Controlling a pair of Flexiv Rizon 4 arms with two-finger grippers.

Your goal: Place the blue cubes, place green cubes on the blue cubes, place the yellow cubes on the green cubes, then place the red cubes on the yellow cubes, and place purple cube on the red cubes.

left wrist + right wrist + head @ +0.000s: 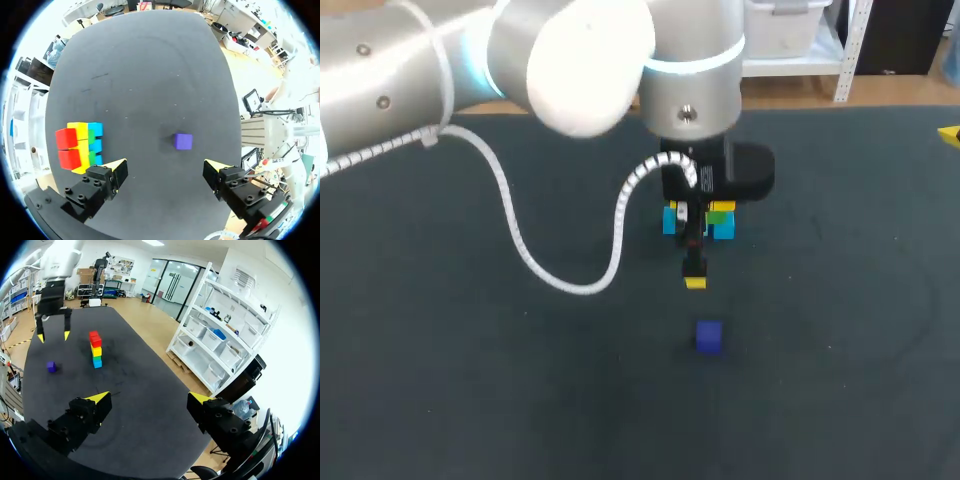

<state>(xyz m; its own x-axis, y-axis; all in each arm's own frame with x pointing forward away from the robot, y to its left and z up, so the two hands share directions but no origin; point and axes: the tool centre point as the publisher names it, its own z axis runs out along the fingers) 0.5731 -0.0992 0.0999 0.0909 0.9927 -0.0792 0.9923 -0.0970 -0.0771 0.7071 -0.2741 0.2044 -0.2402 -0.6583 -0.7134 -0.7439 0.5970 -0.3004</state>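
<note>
Purple cube: lay alone on the dark table, ahead of the left gripper, fingers apart. Cube stack: stood beside that gripper. Right gripper: fingers apart, empty, well away.
</note>
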